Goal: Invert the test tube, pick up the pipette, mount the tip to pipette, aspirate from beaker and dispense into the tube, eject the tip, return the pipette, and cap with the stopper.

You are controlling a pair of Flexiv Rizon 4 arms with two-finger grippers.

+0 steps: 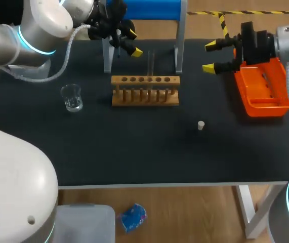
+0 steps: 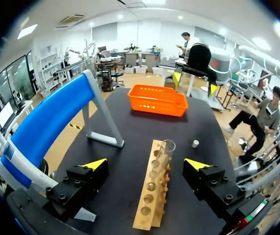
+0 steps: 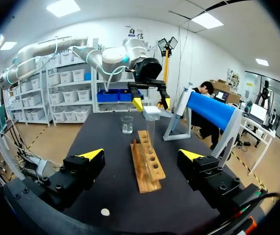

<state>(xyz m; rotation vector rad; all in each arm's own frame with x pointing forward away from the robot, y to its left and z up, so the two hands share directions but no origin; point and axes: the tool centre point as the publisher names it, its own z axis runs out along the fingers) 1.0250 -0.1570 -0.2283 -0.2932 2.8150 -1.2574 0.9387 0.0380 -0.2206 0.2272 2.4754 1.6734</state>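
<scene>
From the head view, the left gripper [image 1: 134, 42] hangs by the table's far edge, behind the wooden rack [image 1: 145, 91]. The right gripper [image 1: 211, 56] hovers near the far right corner beside the orange basket [image 1: 281, 104], spread wide and empty. The test tube [image 1: 151, 63] stands upright in the rack. The beaker [image 1: 72, 97], toward the left edge, holds a little clear liquid. The stopper [image 1: 200, 125] lies mid-table.

In the left wrist view, the fingers gape wide, holding nothing, with the tube ahead between them.

In the right wrist view, the fingers are likewise wide and empty with the rack some way ahead.

Orange basket [image 1: 263, 104] on the right; wooden rack [image 1: 145, 100] in the middle.
</scene>
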